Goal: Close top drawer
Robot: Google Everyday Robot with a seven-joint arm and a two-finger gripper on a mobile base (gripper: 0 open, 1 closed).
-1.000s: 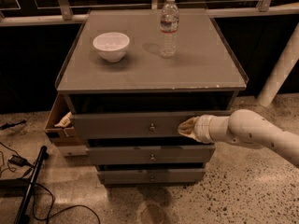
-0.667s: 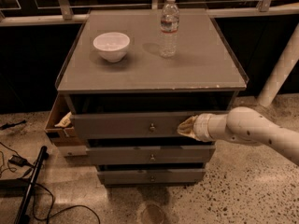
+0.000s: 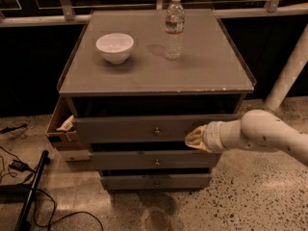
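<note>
While the top drawer [image 3: 125, 129] stands open, the jaws are short of its front.

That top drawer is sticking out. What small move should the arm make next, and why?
Probably push straight in toward the cabinet: the gripper sits short of the front of the top drawer, right of its knob, and the drawer stands pulled out.
</note>
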